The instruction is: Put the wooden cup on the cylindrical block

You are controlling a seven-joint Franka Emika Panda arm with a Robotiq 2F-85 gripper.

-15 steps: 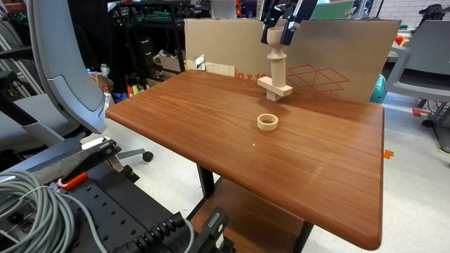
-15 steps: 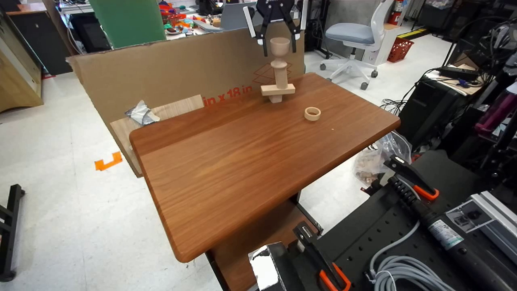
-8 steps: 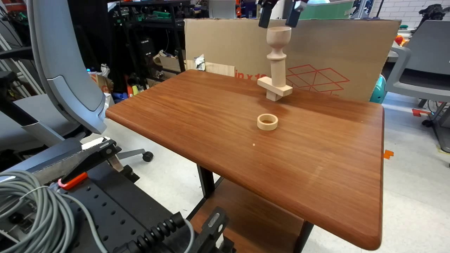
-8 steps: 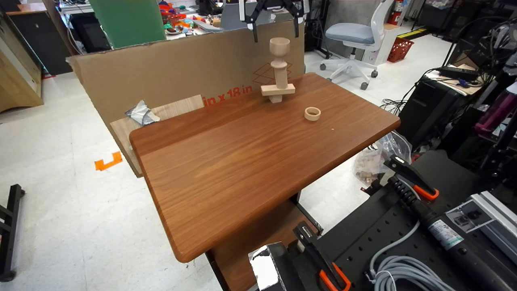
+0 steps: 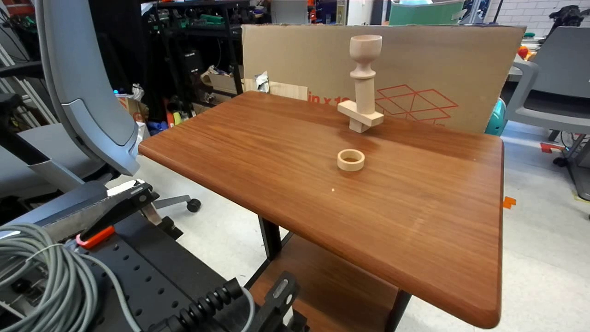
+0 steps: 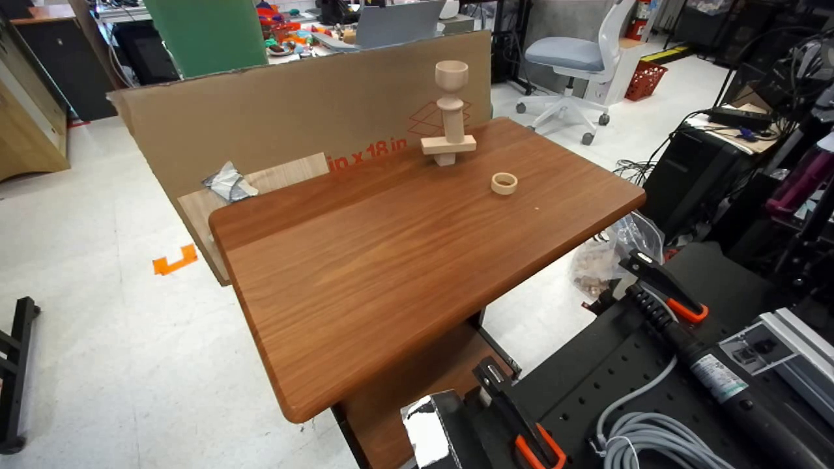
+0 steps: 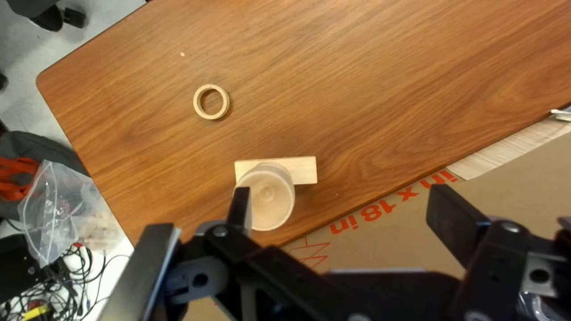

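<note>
Pale and rounded, the wooden cup tops the cylindrical block.

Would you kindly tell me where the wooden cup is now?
In an exterior view, right of centre, the wooden cup sits on the upright cylinder, in front of the cardboard and beyond the wooden ring.

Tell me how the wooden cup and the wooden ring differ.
The wooden cup stands on the cylindrical block; the wooden ring lies on the table. The cup is taller, a rounded bowl on a stem; the ring is a low band. The cup's bowl has a bottom; the ring is open through. Both are pale, round wooden pieces.
</note>
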